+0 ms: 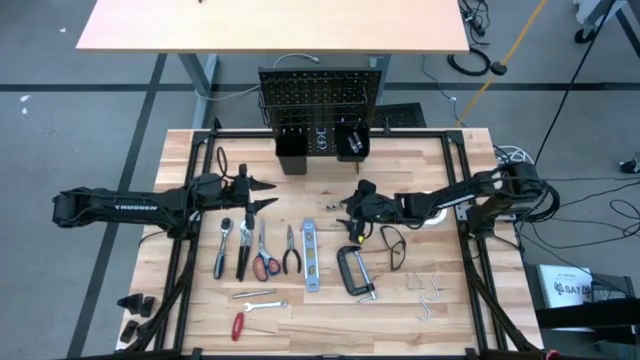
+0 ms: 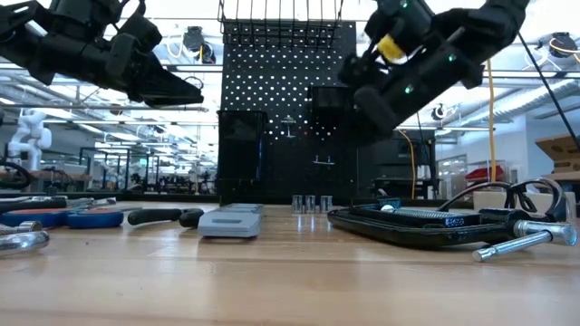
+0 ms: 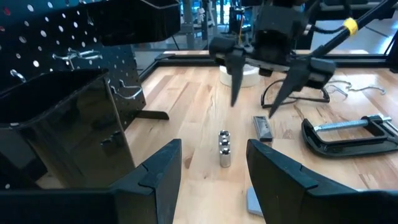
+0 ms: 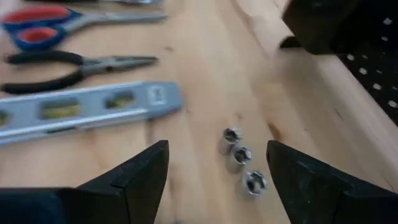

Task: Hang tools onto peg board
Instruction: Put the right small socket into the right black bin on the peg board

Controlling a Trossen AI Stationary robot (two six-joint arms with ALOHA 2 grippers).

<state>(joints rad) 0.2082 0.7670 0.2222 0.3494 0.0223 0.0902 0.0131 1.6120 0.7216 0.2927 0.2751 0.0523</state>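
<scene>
The black peg board [image 1: 320, 95] stands upright at the table's far edge with two black bins [image 1: 291, 155] on its lower part. The tools lie flat in a row on the table: scissors [image 1: 265, 258], pliers [image 1: 291, 250], level [image 1: 310, 255], C-clamp [image 1: 355, 272], glasses [image 1: 393, 245], screwdriver [image 1: 243, 323], tape roll [image 1: 432, 216]. Three small silver sockets [image 4: 240, 155] stand in a row between the grippers. My left gripper [image 1: 262, 196] hovers open and empty to their left. My right gripper [image 1: 345, 212] hovers open and empty to their right; the sockets lie ahead of its fingertips [image 4: 217, 180].
A ratchet [image 1: 222, 245] and a black-handled tool [image 1: 243, 250] lie at the left of the row. A wrench [image 1: 258, 300] lies near the front edge. Loose metal hooks [image 1: 430, 295] lie at the front right. A dark frame [image 1: 180, 200] runs around the tabletop's edges.
</scene>
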